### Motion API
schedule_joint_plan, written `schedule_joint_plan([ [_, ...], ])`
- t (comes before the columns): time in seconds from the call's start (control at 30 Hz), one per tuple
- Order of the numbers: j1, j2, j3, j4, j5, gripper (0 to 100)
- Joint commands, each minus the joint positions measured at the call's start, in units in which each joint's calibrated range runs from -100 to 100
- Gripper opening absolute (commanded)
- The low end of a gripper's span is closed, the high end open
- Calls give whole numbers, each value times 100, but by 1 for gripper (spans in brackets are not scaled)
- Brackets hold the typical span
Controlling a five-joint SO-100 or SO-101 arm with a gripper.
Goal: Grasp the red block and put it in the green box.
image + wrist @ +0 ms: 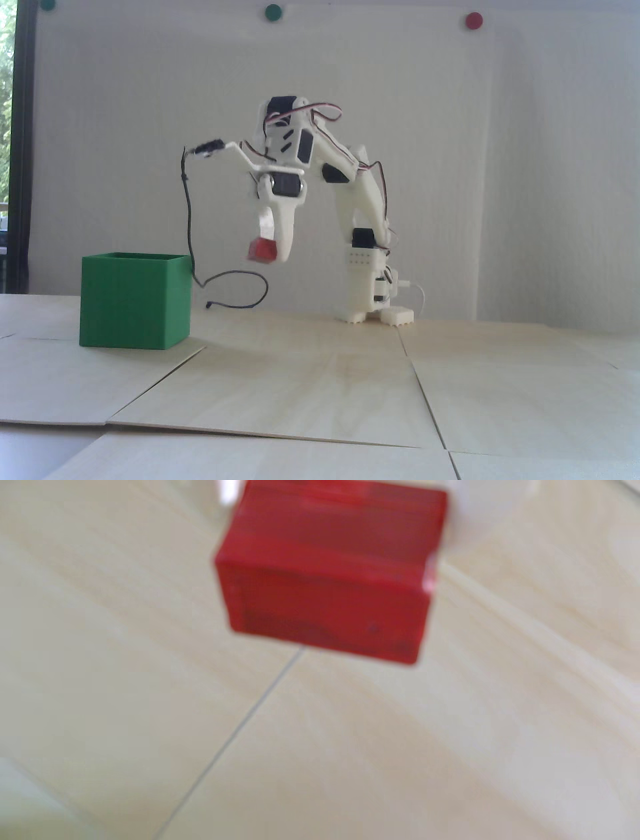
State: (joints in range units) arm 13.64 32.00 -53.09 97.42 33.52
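Observation:
In the fixed view my white gripper (267,252) hangs in the air, shut on the red block (263,250), which sits between the fingertips well above the table. The green box (135,300), open at the top, stands on the table to the left of the block; the block is at about the height of the box's rim and a short way to its right. The wrist view is blurred: the red block (325,573) fills the upper middle, with white finger parts showing at the top edge on both sides. The box is out of the wrist view.
Pale wooden panels (320,390) with seams cover the table. A loose black cable (235,290) hangs from the wrist camera and loops down between the box and the arm base (370,305). A white wall with round coloured dots stands behind.

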Motion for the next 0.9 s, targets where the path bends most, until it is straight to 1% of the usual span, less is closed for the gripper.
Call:
schedule_joint_plan([
  [0.0,546,-1760,-379,207,-401,2],
  [0.2,1382,-2320,-361,207,-375,2],
  [0.5,2460,-2296,-352,190,26,2],
  [0.63,2524,-2154,-361,174,58,2],
  [0.8,2146,-1412,-423,199,-10,2],
  [0.87,2130,-1112,-450,174,-125,2],
])
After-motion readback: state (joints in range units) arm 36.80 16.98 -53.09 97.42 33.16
